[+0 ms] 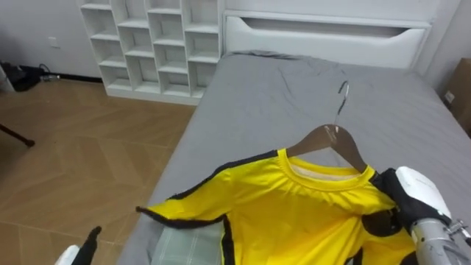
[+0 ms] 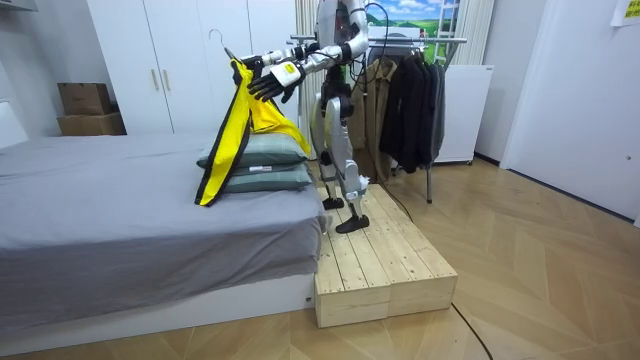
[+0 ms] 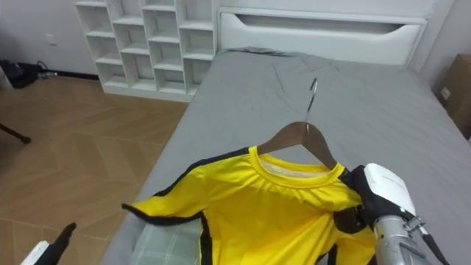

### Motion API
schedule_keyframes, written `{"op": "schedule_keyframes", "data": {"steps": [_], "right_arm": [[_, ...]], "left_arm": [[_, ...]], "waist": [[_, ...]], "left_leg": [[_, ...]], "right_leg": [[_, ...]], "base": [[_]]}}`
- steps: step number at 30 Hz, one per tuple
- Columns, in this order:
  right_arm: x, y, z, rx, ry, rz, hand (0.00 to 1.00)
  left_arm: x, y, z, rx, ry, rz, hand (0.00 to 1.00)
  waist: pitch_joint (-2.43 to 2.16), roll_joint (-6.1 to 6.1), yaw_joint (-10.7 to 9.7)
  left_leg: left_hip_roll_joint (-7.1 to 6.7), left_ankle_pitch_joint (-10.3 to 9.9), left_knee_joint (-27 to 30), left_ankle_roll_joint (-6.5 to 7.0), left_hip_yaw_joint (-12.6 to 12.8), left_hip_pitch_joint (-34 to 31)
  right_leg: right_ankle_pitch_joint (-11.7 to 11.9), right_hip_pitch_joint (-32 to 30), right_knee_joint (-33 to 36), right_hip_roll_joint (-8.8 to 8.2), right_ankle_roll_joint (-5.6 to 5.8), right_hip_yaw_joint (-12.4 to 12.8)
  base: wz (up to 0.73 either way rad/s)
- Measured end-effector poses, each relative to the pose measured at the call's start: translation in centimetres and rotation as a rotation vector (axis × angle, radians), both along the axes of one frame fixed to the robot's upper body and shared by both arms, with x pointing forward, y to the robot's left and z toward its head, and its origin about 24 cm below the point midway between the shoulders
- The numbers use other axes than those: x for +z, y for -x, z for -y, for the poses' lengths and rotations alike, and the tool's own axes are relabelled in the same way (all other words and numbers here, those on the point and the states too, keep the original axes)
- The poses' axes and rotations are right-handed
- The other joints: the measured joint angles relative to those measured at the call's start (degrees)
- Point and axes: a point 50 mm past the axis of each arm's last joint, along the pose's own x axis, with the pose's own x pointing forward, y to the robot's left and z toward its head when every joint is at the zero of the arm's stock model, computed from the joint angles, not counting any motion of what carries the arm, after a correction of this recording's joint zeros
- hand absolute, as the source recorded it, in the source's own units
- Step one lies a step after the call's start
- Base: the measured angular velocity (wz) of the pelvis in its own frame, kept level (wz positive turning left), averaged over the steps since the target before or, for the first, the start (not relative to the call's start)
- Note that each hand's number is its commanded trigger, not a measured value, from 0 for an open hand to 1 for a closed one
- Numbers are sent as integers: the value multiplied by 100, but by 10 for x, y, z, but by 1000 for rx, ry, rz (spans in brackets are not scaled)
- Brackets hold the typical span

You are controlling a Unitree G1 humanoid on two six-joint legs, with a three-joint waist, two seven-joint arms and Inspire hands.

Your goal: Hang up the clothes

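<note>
Bed (image 1: 294, 96) fills the ground ahead of the robot, which stands on a wooden platform (image 2: 375, 260) at the pillow end, facing down its length. The clothes rail (image 2: 420, 40), already hung with dark garments, is behind the robot's back, toward the room view's right.

That is the relation the next move seems to turn on. The yellow shirt (image 1: 294, 213) is held in the air out over the bed, so it is on the opposite side of the robot from the rail.

The shirt is already on the wooden hanger (image 1: 331, 140). The hanger's long axis runs across the robot's front from left to right. Its metal hook (image 1: 343, 92) points up and away from the robot, toward the far end of the bed.

The right robot hand (image 1: 411, 195) is at the shirt's right shoulder, so the garment spreads to its left and slightly ahead. In the room view it looks clamped on that shoulder, probably with the hanger's arm inside. It is clearly the farther one. The left robot hand (image 1: 82, 250) sits low at the robot's left, well apart from the shirt, and it is open.
</note>
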Motion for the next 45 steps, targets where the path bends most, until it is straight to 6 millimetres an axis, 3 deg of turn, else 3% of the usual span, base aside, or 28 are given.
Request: {"op": "schedule_keyframes", "data": {"steps": [8,11,13,18,22,26,29,38,40,45], "right_arm": [[1,1,4,-21,-5,-1,100],[4,1,5,-30,4,7,100],[10,0,4,-25,33,26,100],[25,-3,5,-28,48,91,100],[31,-3,4,-21,59,116,100],[32,2,2,-12,82,119,100],[33,2,3,-18,80,122,100],[51,2,-3,-12,101,222,100],[55,9,-7,-1,98,253,100],[50,30,-7,10,79,255,100]], "left_arm": [[-46,50,-9,191,153,-203,0],[-67,83,-11,322,247,-305,0],[-79,115,-11,418,301,-396,0],[-93,170,-9,533,320,-583,0],[-96,197,-6,586,328,-672,0],[-98,204,-2,598,336,-703,0],[-100,201,2,592,349,-698,0],[-101,190,6,557,348,-685,0],[-102,188,7,542,345,-684,0],[-102,190,7,540,341,-695,0]], "waist": [[-11,-23,17],[-18,-32,15],[-22,-37,13],[-27,-83,10],[-24,-145,35],[-2,-162,36],[17,-138,21],[-11,-188,9],[-32,-224,35],[-20,-264,-10]], "left_leg": [[-6,0,-9,0,97,-5],[-1,0,-11,-1,127,-1],[2,-1,-13,-1,178,-5],[-3,-1,-23,-2,206,-7],[-5,-1,-24,-2,234,39],[-6,-4,-27,0,251,68],[13,-124,-86,2,249,58],[1,-125,-40,10,285,-55],[1,-121,19,15,321,-67],[6,-121,-19,14,432,82]], "right_leg": [[-40,-101,98,0,7,104],[-50,-111,93,10,4,130],[-51,-135,83,19,4,179],[-57,-179,117,17,13,225],[-67,-166,166,14,15,257],[-78,-124,181,13,21,270],[-141,-216,303,26,27,255],[-137,-330,346,7,29,261],[-139,-327,327,8,32,305],[-144,-254,348,20,40,393]], "base": [[-7],[-6],[-11],[-5],[0],[0],[4],[-2],[-10],[-13]]}}
